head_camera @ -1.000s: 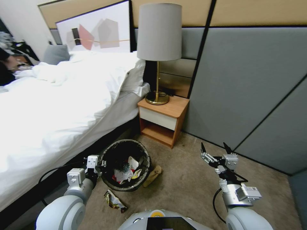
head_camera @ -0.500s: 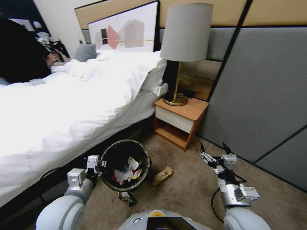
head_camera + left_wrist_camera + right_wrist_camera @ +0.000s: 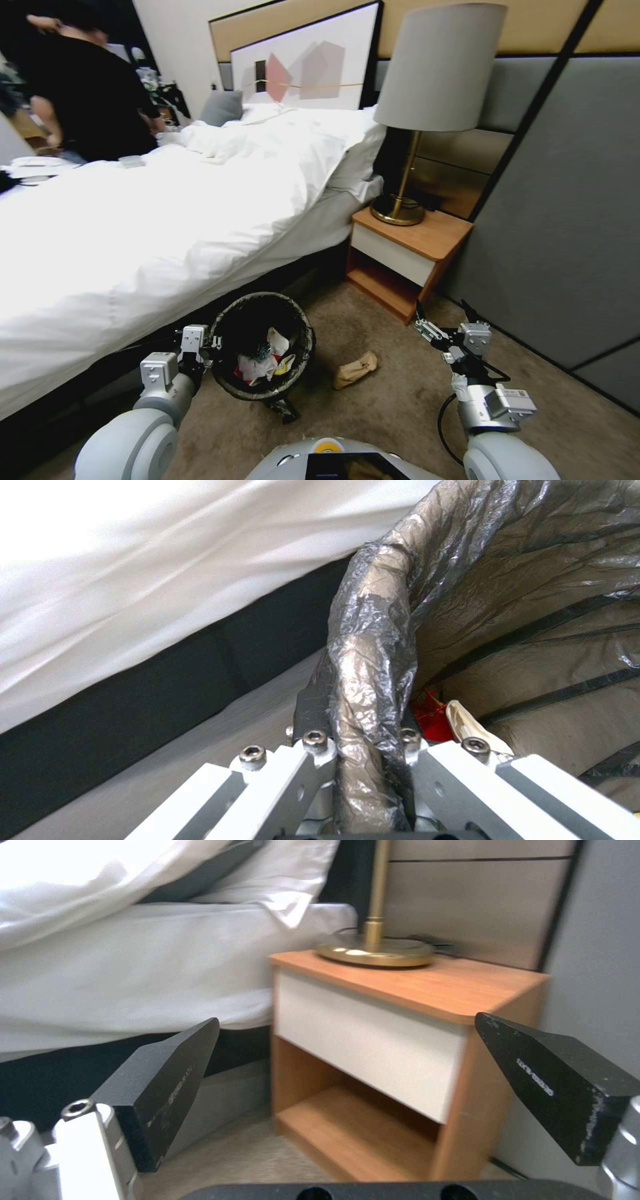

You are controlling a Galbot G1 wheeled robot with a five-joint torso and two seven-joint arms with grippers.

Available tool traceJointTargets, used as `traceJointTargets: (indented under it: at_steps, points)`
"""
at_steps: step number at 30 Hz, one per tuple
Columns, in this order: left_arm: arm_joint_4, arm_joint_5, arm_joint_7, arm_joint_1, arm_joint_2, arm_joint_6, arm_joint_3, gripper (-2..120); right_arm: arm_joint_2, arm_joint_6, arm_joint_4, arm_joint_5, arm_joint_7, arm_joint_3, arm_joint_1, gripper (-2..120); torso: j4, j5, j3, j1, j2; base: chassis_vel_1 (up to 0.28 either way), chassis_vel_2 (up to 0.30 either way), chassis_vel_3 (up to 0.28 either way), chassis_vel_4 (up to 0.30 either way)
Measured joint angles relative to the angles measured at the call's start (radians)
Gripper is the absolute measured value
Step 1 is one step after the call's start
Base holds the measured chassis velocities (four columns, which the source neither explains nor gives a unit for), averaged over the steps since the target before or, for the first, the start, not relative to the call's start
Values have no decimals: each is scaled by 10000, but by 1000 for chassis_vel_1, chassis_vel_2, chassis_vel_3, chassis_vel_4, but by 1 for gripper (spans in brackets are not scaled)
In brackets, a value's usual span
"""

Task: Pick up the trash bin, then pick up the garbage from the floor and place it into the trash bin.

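Fingers (image 3: 313,715) clamping litter-filled trash bin (image 3: 230,320)

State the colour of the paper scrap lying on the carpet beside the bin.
Tan brown. The paper scrap shows best in the head view, right of the bin.

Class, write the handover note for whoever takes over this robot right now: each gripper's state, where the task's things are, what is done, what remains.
Left gripper: fingers shut on the bagged rim of the trash bin, held beside the bed.
Right gripper: open, holding nothing, raised over the carpet, facing the nightstand.
Done: bin is in hand; several pieces of litter already lie inside it.
Left: a tan paper scrap lies on the carpet between the bin and the right gripper. A dark wrapper pokes out on the floor at the near edge of the bin. Both still need picking up and dropping in.
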Motion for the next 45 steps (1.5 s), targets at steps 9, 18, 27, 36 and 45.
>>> traceJointTargets:
  at_steps: [9, 18, 27, 36, 45]
  points:
    - [0, 1, 0, 44, 4, -10, -28, 1, -74, -91, -60, 4, 138, -127, 24, 100, 0, 1, 0, 0, 0, 61, 70, 60, 62]
    - [0, 86, -15, 92, 22, -186, -53, 1, -285, -1338, -130, 601, 979, -512, 112, 100, -1, 0, 0, 0, 0, 10, 14, 18, 8]
    - [0, 86, -16, 152, 66, -207, -121, 1, -604, -3315, -938, 3254, 2434, -1140, 1021, 100, 0, 1, 0, 0, 0, 0, 0, 0, 0]
    - [0, 48, -31, 319, 190, -222, -189, 1, -1028, -4428, -2093, 5563, 3822, -1896, 2625, 100, 1, 1, 0, 0, 0, 0, 0, 0, 0]
    - [0, 52, -59, 481, 168, -222, -204, 1, -1302, -4924, -3632, 8588, 5187, -2695, 4231, 100, 1, 0, 0, 0, 0, 0, 0, 0, 0]
